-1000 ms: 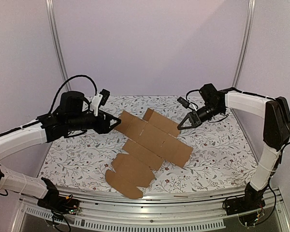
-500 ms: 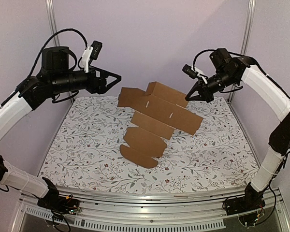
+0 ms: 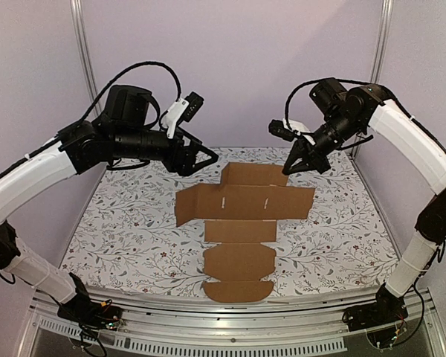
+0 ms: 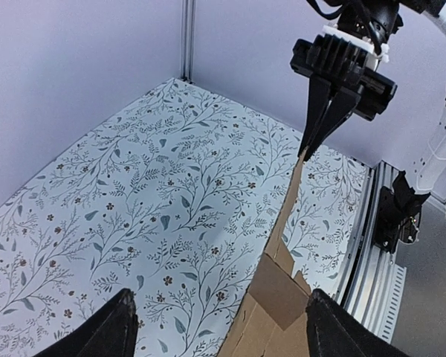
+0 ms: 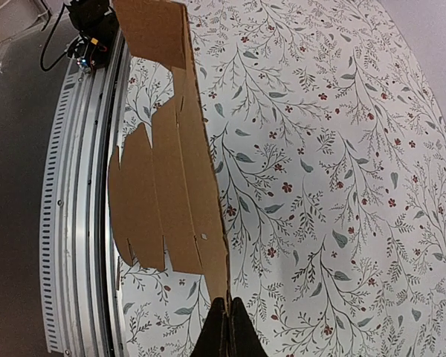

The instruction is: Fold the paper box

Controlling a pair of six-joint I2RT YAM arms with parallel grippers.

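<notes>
Because the right hand (image 5: 224, 316) pinched one corner, the flat paper box (image 3: 241, 202) hung mid-frame; the left hand (image 3: 207, 158), spread, seemingly straddled its opposite edge.

In frame: paper box (image 4: 275, 297) lower end.

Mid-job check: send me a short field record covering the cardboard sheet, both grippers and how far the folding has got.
item: flat brown kraft cardboard blank, die-cut, with creased panels and flaps
fold state: unfolded, no panel raised
position: held up off the floral-patterned table, hanging down toward the near rail
right gripper: shut on the blank's upper right edge
left gripper: open, jaws wide apart at the blank's upper left, with the sheet's edge running between them unclamped
</notes>
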